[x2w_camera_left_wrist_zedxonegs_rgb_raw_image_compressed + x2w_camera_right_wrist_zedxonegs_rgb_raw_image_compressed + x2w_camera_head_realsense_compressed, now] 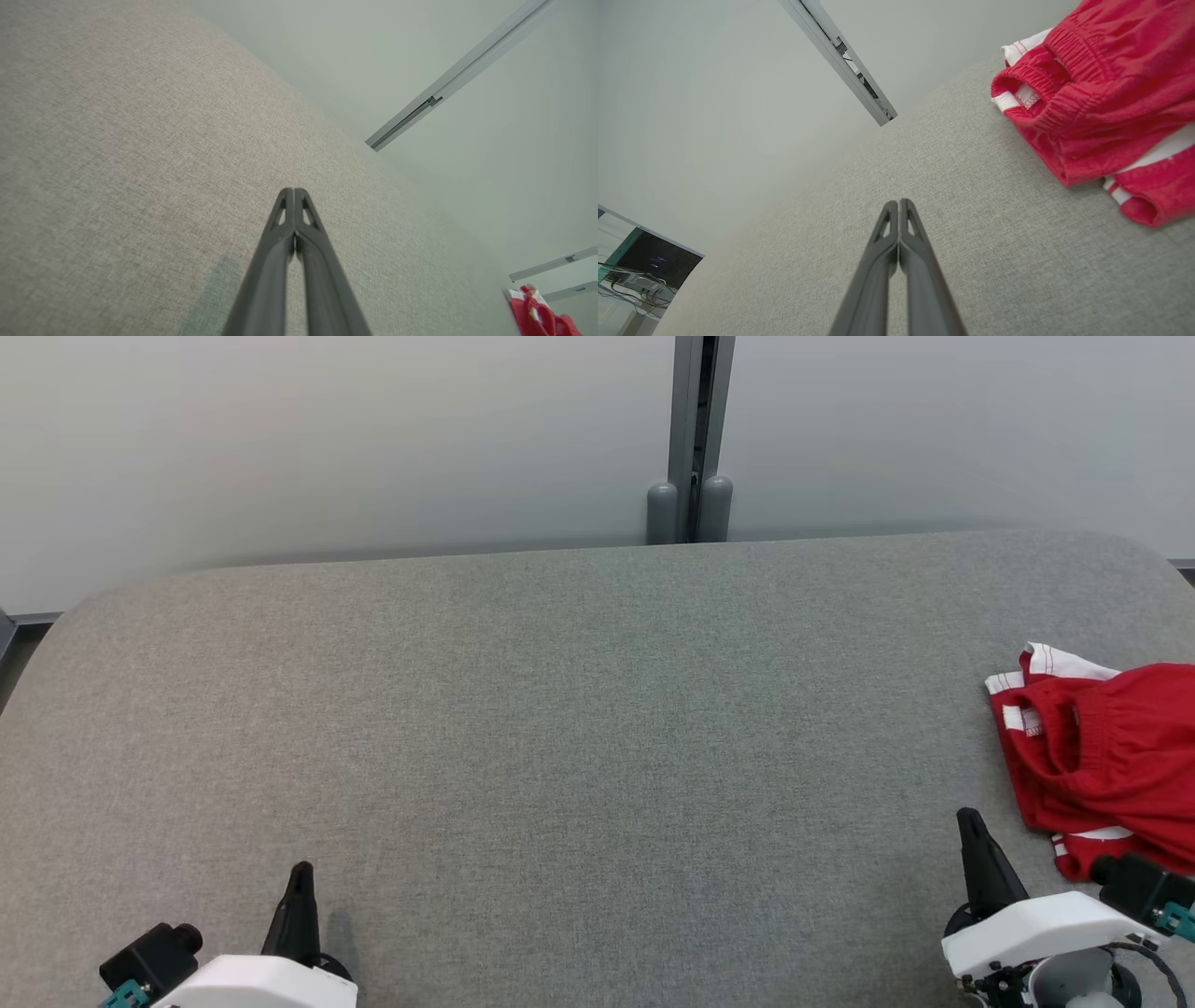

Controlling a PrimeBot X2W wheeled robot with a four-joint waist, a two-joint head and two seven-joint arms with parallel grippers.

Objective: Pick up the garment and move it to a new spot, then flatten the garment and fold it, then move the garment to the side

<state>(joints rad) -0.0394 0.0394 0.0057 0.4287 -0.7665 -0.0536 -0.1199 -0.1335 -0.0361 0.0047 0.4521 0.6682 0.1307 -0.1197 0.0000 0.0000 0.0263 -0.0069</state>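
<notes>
Head looks down; wrists skim table (pixel 579 728), share garment (pixel 1101 93)

The grey table (pixel 560 737) offers open passage across its middle and left, near edge to far edge. A crumpled red garment (pixel 1111 747) takes up the right edge, just beside the right gripper (pixel 971 818); a wall (pixel 327 448) with a grey post (pixel 691 439) closes the far side.

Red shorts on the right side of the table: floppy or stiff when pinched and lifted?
Likely floppy: the red shorts lie crumpled in soft folds, so one pinch would probably leave the rest hanging. Probably light, looking like thin cloth. Pushed, they would likely bunch rather than slide on the textured table cover.
</notes>
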